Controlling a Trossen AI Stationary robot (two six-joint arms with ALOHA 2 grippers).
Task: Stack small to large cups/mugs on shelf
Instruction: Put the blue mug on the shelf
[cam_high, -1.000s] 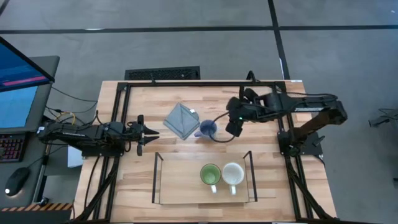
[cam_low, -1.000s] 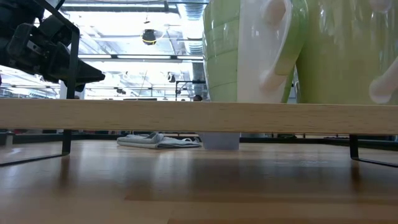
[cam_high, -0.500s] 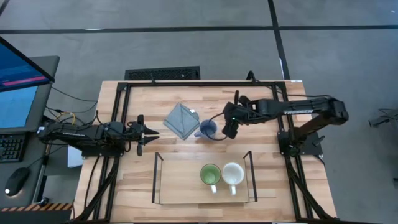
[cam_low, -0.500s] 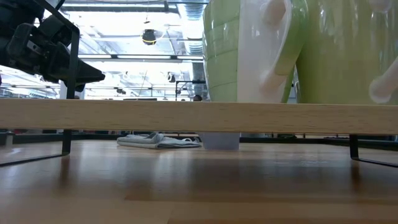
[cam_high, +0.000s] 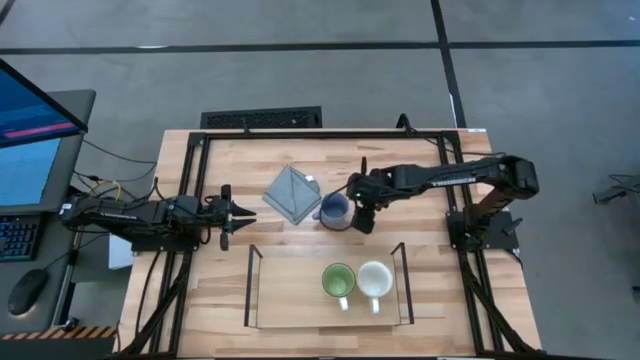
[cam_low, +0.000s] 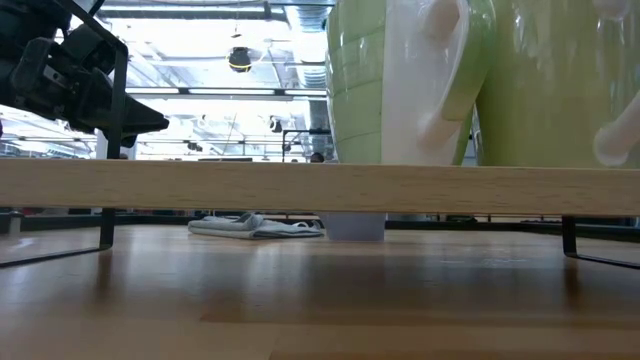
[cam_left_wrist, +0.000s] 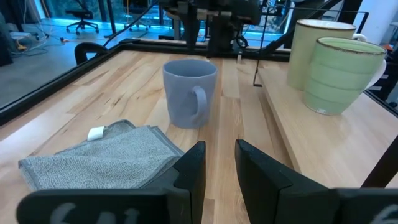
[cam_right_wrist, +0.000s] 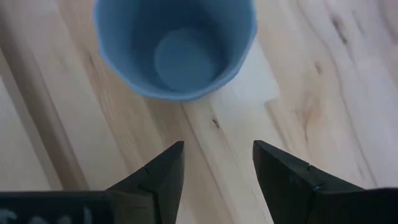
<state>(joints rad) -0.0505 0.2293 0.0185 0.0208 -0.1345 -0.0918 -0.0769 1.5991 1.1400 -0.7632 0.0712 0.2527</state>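
Right gripper (cam_high: 358, 208) sits just beside my blue-grey mug (cam_high: 334, 209), fingers half open, gripping nothing, mug upright just ahead.

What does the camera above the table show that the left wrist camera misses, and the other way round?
Only the high view shows the whole shelf, the left gripper waiting near the table's left edge, and the right gripper open beside the blue mug; it also looks down into the green mug and the white mug.

Only the left wrist view shows the mugs' outer sides.

Both show all three mugs, the grey cloth and the right arm by the blue mug.
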